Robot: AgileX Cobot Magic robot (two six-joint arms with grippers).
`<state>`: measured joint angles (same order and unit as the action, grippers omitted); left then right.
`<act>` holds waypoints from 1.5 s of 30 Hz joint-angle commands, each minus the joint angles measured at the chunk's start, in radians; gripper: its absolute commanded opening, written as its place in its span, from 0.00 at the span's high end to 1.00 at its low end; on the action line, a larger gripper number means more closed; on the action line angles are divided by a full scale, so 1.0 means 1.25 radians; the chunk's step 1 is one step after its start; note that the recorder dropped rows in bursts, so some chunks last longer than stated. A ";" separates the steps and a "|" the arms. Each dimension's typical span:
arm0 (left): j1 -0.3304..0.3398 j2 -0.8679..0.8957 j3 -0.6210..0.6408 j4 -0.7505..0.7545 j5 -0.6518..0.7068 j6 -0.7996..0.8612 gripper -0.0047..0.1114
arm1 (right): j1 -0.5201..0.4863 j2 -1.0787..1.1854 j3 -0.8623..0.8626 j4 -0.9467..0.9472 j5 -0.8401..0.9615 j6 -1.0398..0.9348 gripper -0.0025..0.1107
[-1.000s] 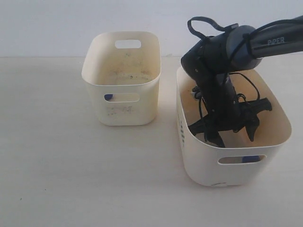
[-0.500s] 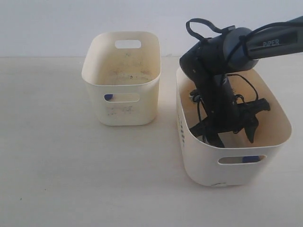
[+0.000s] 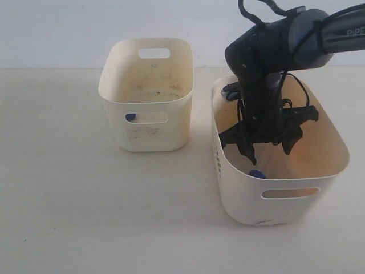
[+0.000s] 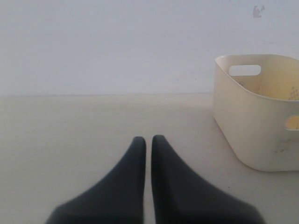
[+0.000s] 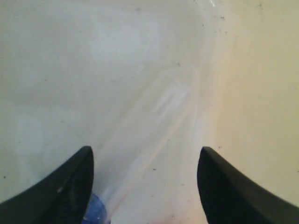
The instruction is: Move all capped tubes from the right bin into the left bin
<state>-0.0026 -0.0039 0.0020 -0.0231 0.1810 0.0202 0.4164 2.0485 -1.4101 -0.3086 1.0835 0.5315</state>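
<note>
Exterior view: left bin (image 3: 149, 138) shows one blue cap (image 3: 130, 117), right bin (image 3: 245, 201) another.

A pale, matte tabletop (image 3: 85, 228) meets a plain white wall (image 3: 57, 28); light soft and even.

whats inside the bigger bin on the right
The right gripper, jaws open, and below it one blue-capped tube lying on the floor of the right bin. The arm and near wall hide the rest of the floor.

Inside the right bin (image 3: 245, 197), walls ring the right tool (image 3: 269, 154); open table (image 3: 85, 217) outside.
</note>
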 commanded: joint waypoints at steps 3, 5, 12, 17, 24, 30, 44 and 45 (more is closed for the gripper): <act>-0.006 0.003 -0.002 -0.003 -0.007 -0.003 0.92 | -0.001 0.025 0.001 0.085 -0.012 0.030 0.43; -0.006 0.003 -0.002 -0.003 -0.007 -0.003 0.92 | -0.001 0.036 0.001 0.112 0.000 0.030 0.43; -0.006 0.003 -0.002 -0.003 -0.007 -0.003 0.92 | -0.001 0.054 0.001 0.122 0.005 0.027 0.48; -0.006 0.003 -0.002 -0.003 -0.007 -0.003 0.92 | -0.001 0.054 0.001 0.103 0.006 0.027 0.93; -0.006 0.003 -0.002 -0.003 -0.007 -0.003 0.92 | -0.001 0.013 0.001 0.008 0.027 0.057 0.98; -0.006 0.003 -0.002 -0.003 -0.007 -0.003 0.92 | -0.001 -0.087 0.001 -0.029 0.024 0.066 0.98; -0.006 0.003 -0.002 -0.003 -0.007 -0.003 0.92 | 0.001 -0.297 0.001 -0.023 -0.155 0.061 0.98; -0.006 0.003 -0.002 -0.003 -0.007 -0.003 0.92 | 0.001 -0.306 0.001 0.009 -0.201 0.054 0.98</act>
<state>-0.0026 -0.0039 0.0020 -0.0231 0.1810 0.0202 0.4166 1.7069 -1.4078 -0.3505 0.9564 0.6134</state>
